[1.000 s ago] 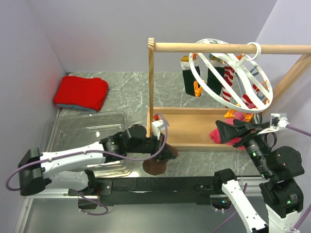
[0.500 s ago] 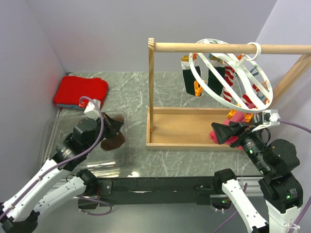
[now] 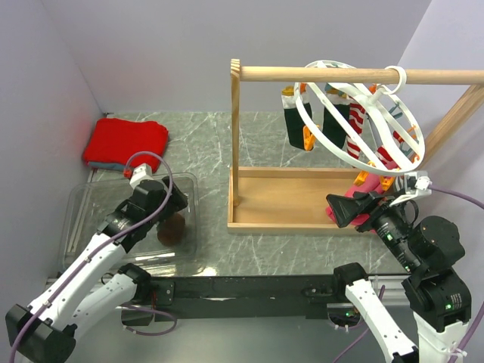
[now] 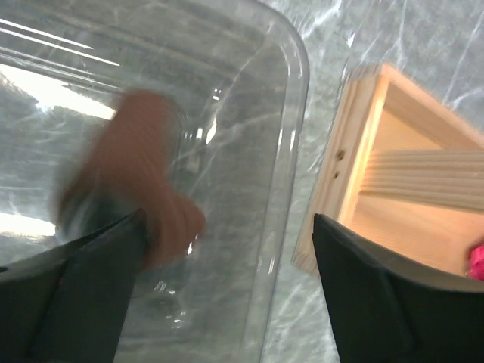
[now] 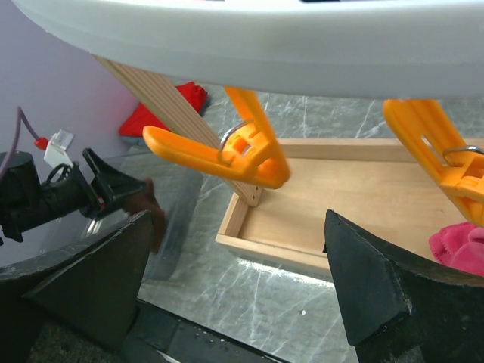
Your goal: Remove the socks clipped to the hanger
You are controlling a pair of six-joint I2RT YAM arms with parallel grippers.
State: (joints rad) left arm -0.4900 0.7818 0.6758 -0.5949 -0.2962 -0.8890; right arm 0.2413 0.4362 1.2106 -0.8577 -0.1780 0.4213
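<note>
Brown sock (image 3: 172, 230) in clear bin (image 3: 89, 203) under L tool (image 4: 227, 219), released; R tool (image 5: 238, 219) released.

Bare grey marble tabletop (image 3: 204, 144) open between clear plastic tub (image 3: 98, 204) and wooden rail frame (image 3: 235, 136), white plastic ring hanger (image 3: 305, 113) with orange clips (image 5: 219, 151) crowding the frame's right half, folded red cloth (image 3: 126, 144) far left.

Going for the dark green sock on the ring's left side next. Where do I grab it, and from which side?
Probably the sock by its lower half, from the near side. It hangs straight down from the hanger with its bottom end free, so a downward tug should unclip it.
</note>
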